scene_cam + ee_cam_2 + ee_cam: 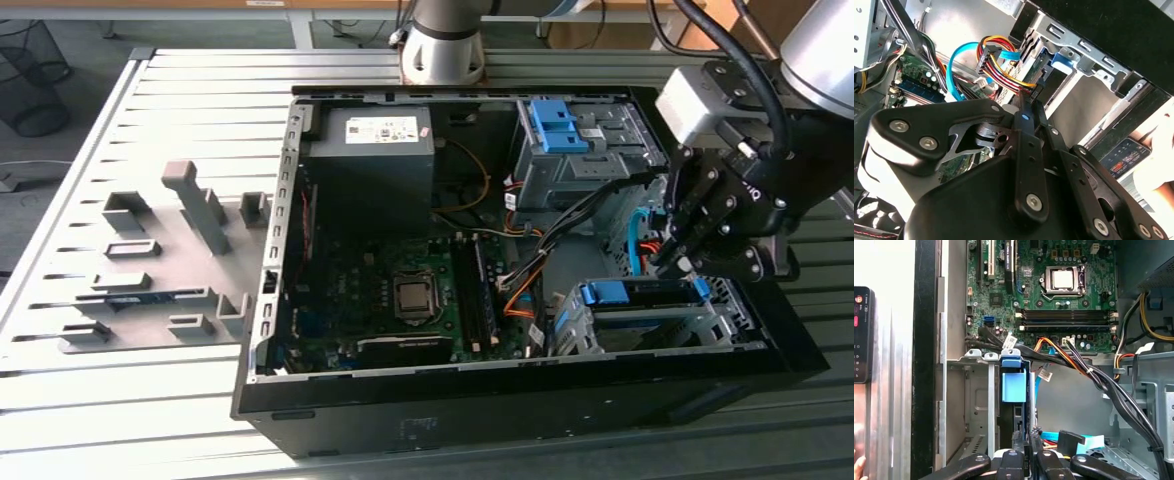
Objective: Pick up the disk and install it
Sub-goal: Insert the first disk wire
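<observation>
The tool [683,262] hangs over the open computer case [400,415] at the exterior view's right, just above the lower drive cage [641,330], and in both wrist views its fingers [1026,145] look drawn together with nothing between them. The disk [641,293], known by its bright blue carrier, already sits in that cage, its blue edge level with the cage top; in the first wrist view it stands edge-on between the cage's metal walls just ahead of the fingertips. To my judgement the work is at the seating stage: a good finish means pressing squarely along the slot, keeping the carrier parallel to the rails so it does not bind, and keeping clear of the blue data cable [956,65] and the multicoloured power leads [999,62] that lie close beside the cage. The case also holds the motherboard [387,290], the power supply [371,150] and an upper drive bay [581,150] with its own blue bracket [550,125]. The case rests on a slatted tabletop [120,400].
</observation>
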